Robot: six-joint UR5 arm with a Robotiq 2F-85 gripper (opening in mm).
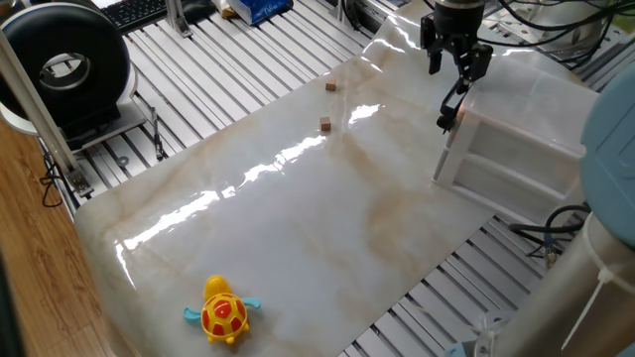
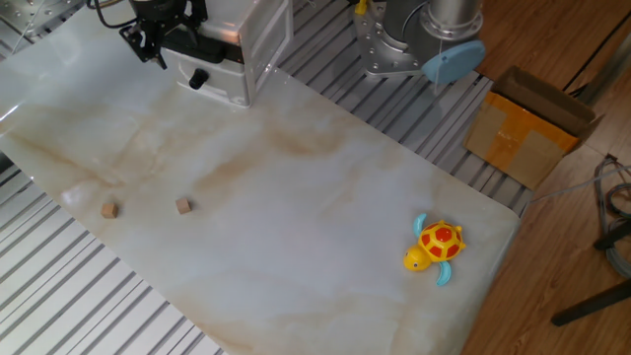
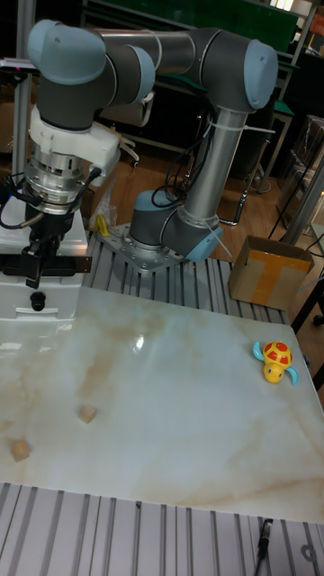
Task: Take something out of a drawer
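The drawer [image 2: 202, 39] at the upper left of the other fixed view hides its contents; the pale block cannot be made out in any view. The gripper [image 1: 454, 61] hangs above the drawer unit [image 1: 516, 139] at upper right, fingers spread, nothing visible between them. Two brown cubes [image 2: 182, 205] lie on the table [image 2: 296, 197].

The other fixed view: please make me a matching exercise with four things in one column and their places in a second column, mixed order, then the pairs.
Things:
1. toy turtle
2. cardboard box
3. gripper
4. two small brown cubes

Places:
A. on the slats at the edge of the table
B. over the drawer unit
C. near the right edge of the table
D. near the left edge of the table

Pairs: 1-C, 2-A, 3-B, 4-D
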